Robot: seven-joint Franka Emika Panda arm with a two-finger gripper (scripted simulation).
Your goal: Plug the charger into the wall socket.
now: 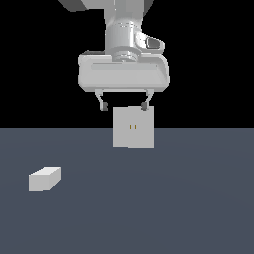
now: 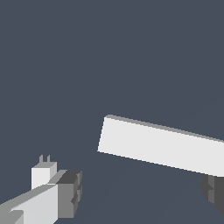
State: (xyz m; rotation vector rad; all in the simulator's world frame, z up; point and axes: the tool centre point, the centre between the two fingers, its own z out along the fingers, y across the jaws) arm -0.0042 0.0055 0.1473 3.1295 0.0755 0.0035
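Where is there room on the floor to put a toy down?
Bare floor lies to the exterior view's right of the charger and before the wall socket. It is tighter just under the open gripper, by the socket.

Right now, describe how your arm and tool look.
The arm is a glossy white-grey cylinder ending in a wide, rounded pale-grey hand block. The tool has two short, thin fingers with dark grey pads. No cables or markings show.

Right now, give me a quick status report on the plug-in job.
Gripper jaws open, empty, high above the floor. Charger lying loose at the exterior view's left, untouched. Wall socket upright, slots unblocked.
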